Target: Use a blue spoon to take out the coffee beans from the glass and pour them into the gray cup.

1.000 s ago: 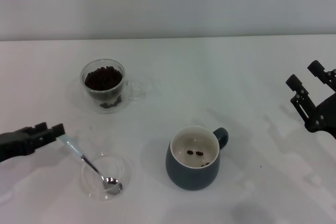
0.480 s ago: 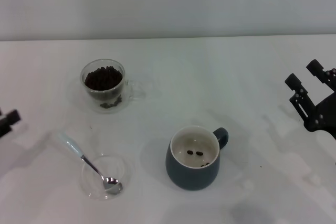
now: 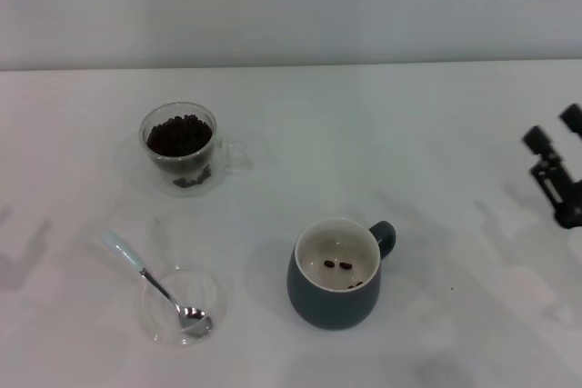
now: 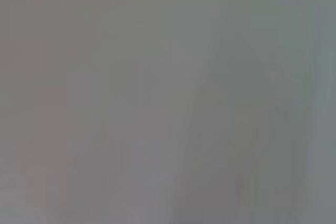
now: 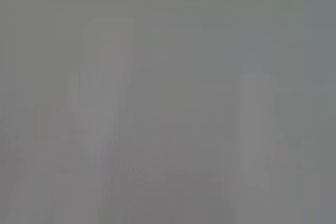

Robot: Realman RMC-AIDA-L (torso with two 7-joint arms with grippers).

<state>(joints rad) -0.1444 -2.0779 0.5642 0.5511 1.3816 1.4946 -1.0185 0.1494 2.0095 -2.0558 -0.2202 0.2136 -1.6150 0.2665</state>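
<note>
Right gripper (image 3: 559, 129): at far right edge, raised, fingers spread, holding nothing. Left arm: out of view (jaw state can't be told). Blue spoon (image 3: 155, 281): bowl resting in glass dish (image 3: 214, 290).

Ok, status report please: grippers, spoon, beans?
Left gripper out of view; right gripper at right edge, empty. Spoon in dish, untouched. Few beans in cup; glass still full.

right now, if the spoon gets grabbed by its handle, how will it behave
The spoon looks thin and stiff, so it should lift without bending. Its bowl lies in the dish with the handle propped over the rim, so it may pivot or scrape the glass. The shiny neck could be slippery; the pale handle seems the safer grip.
</note>
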